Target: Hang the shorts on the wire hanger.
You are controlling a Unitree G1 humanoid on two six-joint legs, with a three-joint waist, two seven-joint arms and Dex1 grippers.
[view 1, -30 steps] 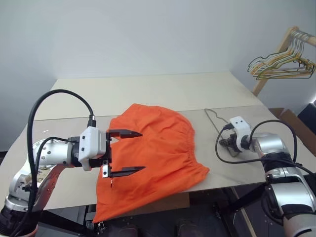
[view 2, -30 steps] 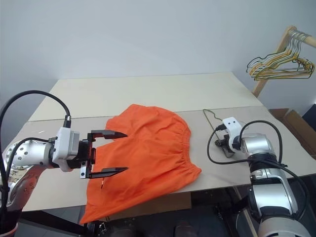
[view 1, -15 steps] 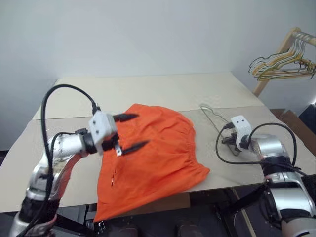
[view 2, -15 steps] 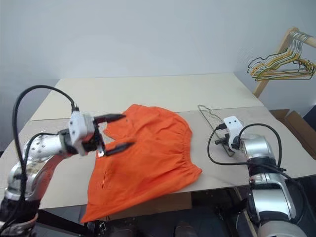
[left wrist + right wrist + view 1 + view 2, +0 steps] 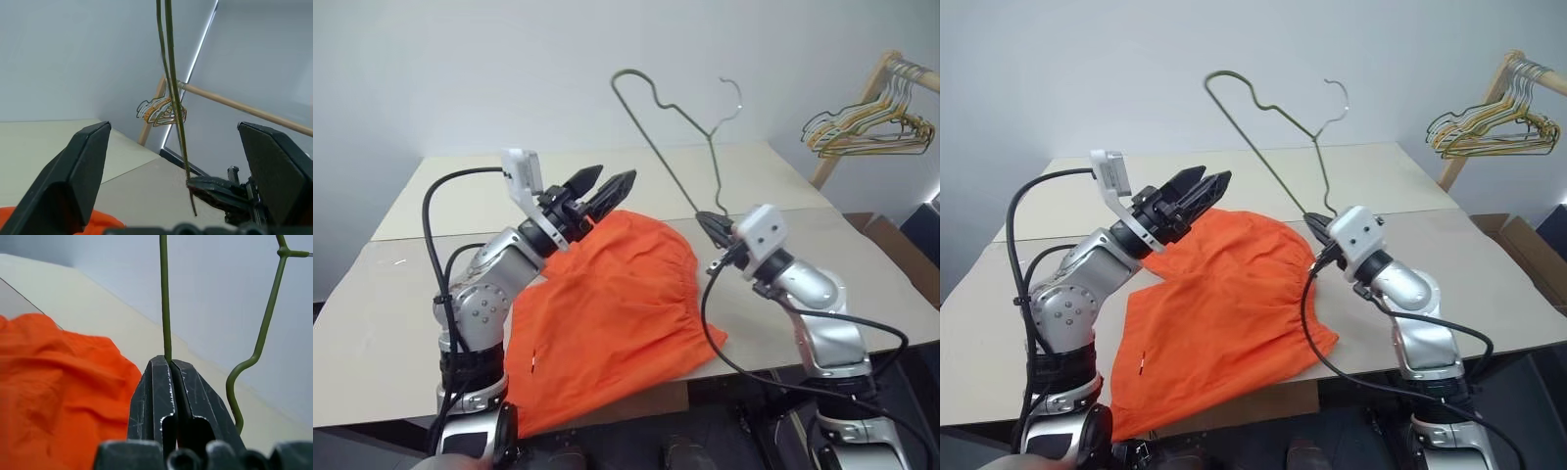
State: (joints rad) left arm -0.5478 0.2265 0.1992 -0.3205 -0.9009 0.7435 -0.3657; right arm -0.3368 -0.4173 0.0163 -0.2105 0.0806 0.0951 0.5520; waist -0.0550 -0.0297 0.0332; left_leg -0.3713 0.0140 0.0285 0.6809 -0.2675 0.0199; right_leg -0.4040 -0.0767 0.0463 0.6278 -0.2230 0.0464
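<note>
The right gripper (image 5: 705, 221), fingers pinched on the wire hanger (image 5: 668, 116), has lifted it to upper centre, while the left gripper (image 5: 603, 183) rises spread above the shorts (image 5: 617, 304), ready for threading.

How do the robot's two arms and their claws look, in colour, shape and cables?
Both arms are built of rounded silver metal segments. Each ends in a white boxy wrist housing and a claw with two black, tapering, pointed fingers: the left claw and the right claw. A thick black cable loops freely from each wrist housing back along its arm.
</note>
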